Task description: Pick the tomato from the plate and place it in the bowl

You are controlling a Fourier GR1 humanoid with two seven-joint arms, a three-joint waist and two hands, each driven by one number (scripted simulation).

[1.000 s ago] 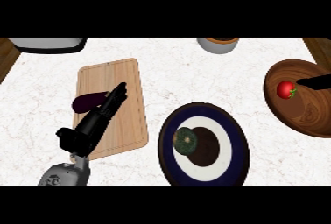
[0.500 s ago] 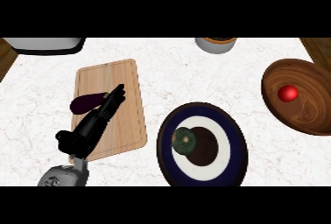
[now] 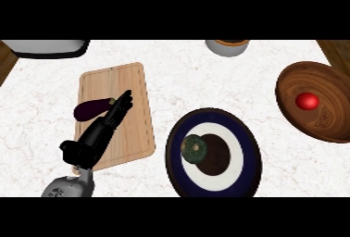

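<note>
The small red tomato (image 3: 307,100) now lies alone inside the brown wooden bowl (image 3: 295,82); the right hand that hovered over it a second ago has gone from view, so the placing looks done. The left hand (image 3: 96,137) rests over the pale wooden cutting board (image 3: 113,81), fingers straight, holding nothing

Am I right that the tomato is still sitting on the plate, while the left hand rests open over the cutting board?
Not quite: the head view shows the tomato in the wooden bowl, not on the plate. The left hand does rest open over the cutting board.
</note>
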